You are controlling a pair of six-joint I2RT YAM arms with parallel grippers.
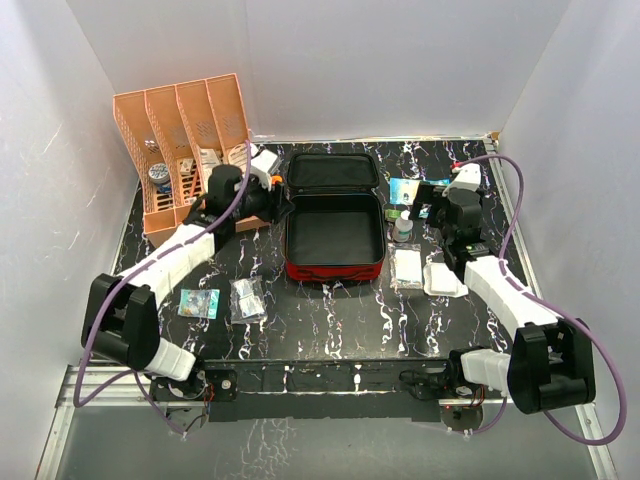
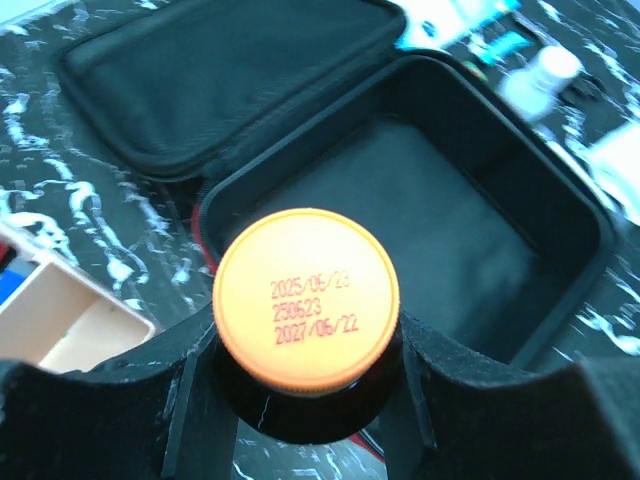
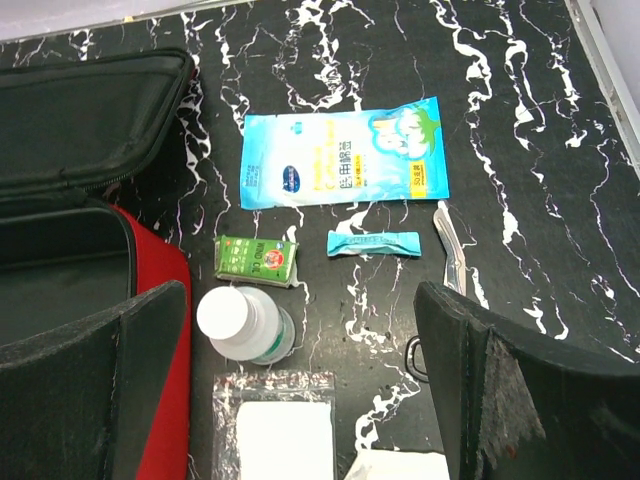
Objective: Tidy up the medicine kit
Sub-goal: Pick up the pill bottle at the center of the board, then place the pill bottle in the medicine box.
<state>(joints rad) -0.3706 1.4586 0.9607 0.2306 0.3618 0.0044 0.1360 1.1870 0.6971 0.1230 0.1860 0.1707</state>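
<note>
The medicine kit (image 1: pixel 335 268) lay open on the worktop (image 1: pixel 330 320). The left claw (image 2: pixel 305 385), the nearer one, gripped an orange-capped bottle (image 2: pixel 305 295) just beside the kit's left wall, with the tray to its left. The right claw (image 3: pixel 300 330) gaped empty right of the kit.

left hand (image 2: pixel 305 372) clamped on orange-capped bottle (image 2: pixel 305 295) | right hand (image 3: pixel 305 395) spread wide, nearly level

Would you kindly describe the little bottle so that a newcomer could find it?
Look right of the open red kit, near the big blue pouch. The bottle stands beside a green packet: the only upright, white-capped thing among flat packets.
</note>
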